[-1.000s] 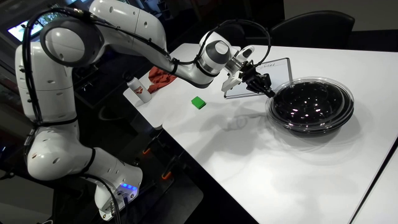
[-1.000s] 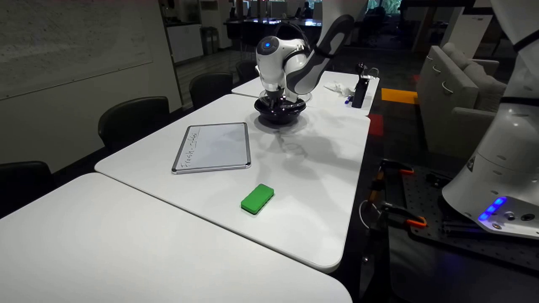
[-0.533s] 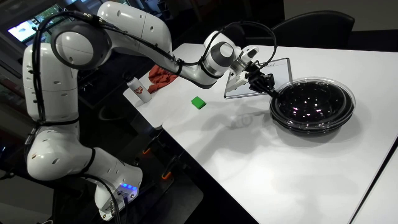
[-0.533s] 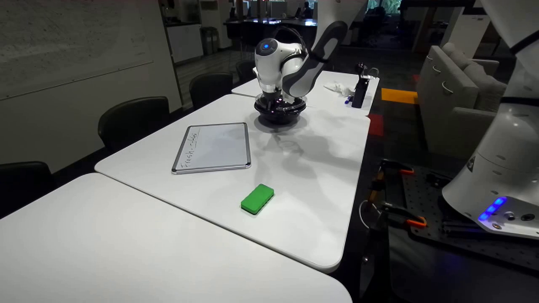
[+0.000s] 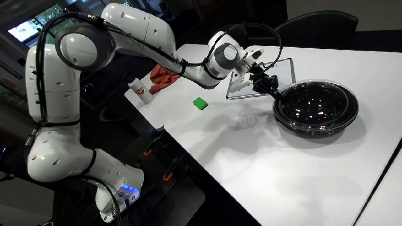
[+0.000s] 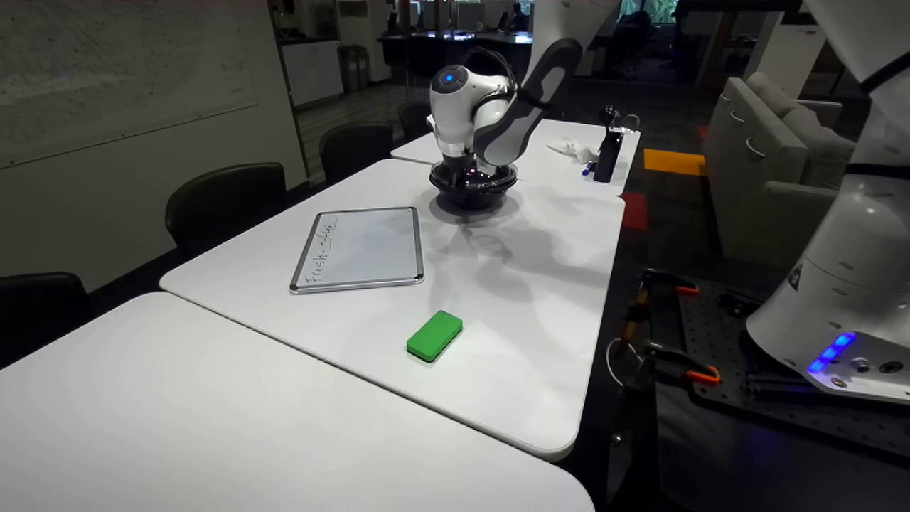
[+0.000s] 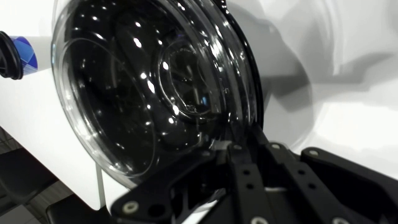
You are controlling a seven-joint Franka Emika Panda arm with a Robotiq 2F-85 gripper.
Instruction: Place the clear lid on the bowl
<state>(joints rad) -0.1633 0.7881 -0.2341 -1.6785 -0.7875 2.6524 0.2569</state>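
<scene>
The glossy black bowl (image 5: 333,130) stands upright on the white table and also shows in an exterior view (image 6: 473,199). The clear lid (image 5: 314,103) lies over the bowl's top, roughly lined up with it. In the wrist view the lid (image 7: 136,93) covers the bowl's mouth; the bowl's black rim (image 7: 259,90) shows just outside it on the near side. On the far side a clear strip of lid rim shows against the table. My gripper (image 7: 248,130), also seen in both exterior views (image 5: 279,95) (image 6: 458,182), is shut on the lid's near rim. The fingertips are dark and partly blurred.
A framed whiteboard (image 5: 284,73) lies beside the bowl, under the wrist in that view. A green block (image 6: 435,336) lies on the table. A white bottle (image 5: 142,91) and a red cloth (image 5: 161,80) are nearer the arm. A black holder (image 6: 608,158) stands farther back.
My gripper has moved down and slightly toward the bowl with the lid. The lid has gone from offset and raised to roughly lined up over the bowl. The bowl has not visibly moved.
</scene>
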